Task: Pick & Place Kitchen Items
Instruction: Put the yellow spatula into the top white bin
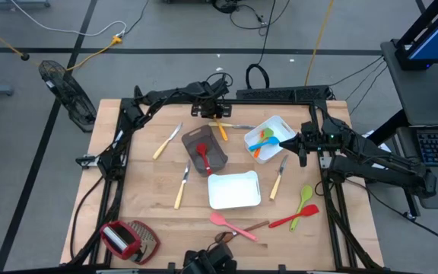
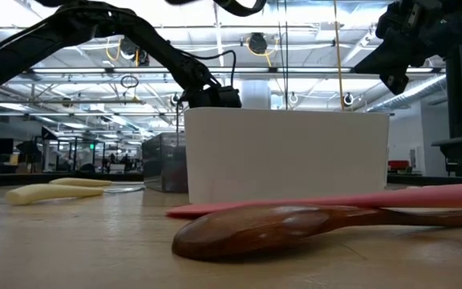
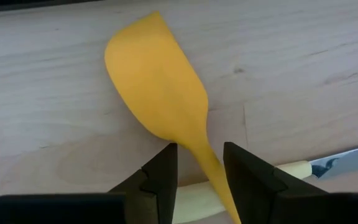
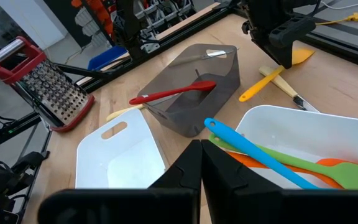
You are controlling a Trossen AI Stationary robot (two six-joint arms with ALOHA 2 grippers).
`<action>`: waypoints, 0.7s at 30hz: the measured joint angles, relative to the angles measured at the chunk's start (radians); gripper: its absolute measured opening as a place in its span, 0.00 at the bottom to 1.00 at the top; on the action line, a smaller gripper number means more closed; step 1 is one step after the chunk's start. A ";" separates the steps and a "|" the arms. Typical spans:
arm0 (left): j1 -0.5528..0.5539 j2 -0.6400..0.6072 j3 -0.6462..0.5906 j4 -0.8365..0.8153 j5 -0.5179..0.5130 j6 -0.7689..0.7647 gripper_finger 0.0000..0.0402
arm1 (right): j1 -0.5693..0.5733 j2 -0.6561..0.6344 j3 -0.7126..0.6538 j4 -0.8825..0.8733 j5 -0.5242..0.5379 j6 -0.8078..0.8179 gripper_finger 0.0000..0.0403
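**Inspector:** Left hand [image 3: 199,180] is lowered at the far side of the tabletop [image 1: 150,190], fingers [image 3: 160,171] parted, one on each side of the handle of the yellow spatula [image 3: 157,87]. The pads stand close to the handle; a firm grip cannot be confirmed.

**Clerk:** And the spatula itself?

**Inspector:** Flat on the wood, blade pointing away from the hand. Directly beneath its handle, crossing it, lies a pale-handled knife [image 3: 303,168], blade off to one side.

**Clerk:** Right hand?

**Inspector:** Right hand [image 4: 201,163] is clenched, holding nothing, poised above the near rim of a white tray [image 4: 353,134]. Just beyond its fingertips, inside that tray, lie a blue spoon [image 4: 253,152], a green utensil [image 4: 291,163] and an orange one [image 4: 331,165].

**Clerk:** Farther from it?

**Inspector:** A grey bin [image 4: 194,93] with a red spatula [image 4: 173,93] resting in it, handle over the rim. Beside the bin, a second white tray [image 4: 120,149]. Past that, a red-framed mesh grater [image 4: 48,90] at the tabletop's corner.

**Clerk:** Loose items elsewhere?

**Inspector:** In the overhead view: two more pale-handled knives [image 1: 167,141] and [image 1: 182,186] to the left of the bin, another [image 1: 278,178] right of the second tray, then a green spoon [image 1: 305,197], a red spoon [image 1: 295,217], a pink spatula [image 1: 230,224] and a brown wooden spoon [image 1: 242,230] toward the near edge.
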 joint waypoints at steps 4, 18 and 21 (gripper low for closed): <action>0.000 0.000 0.000 0.001 0.000 0.000 0.33 | 0.000 0.000 0.000 0.000 0.000 0.000 0.00; -0.006 0.000 0.000 -0.010 0.048 -0.026 0.33 | 0.000 0.000 0.000 0.000 0.002 0.000 0.00; -0.001 0.000 0.000 -0.009 0.055 -0.015 0.33 | 0.000 0.000 0.000 0.000 0.002 0.000 0.00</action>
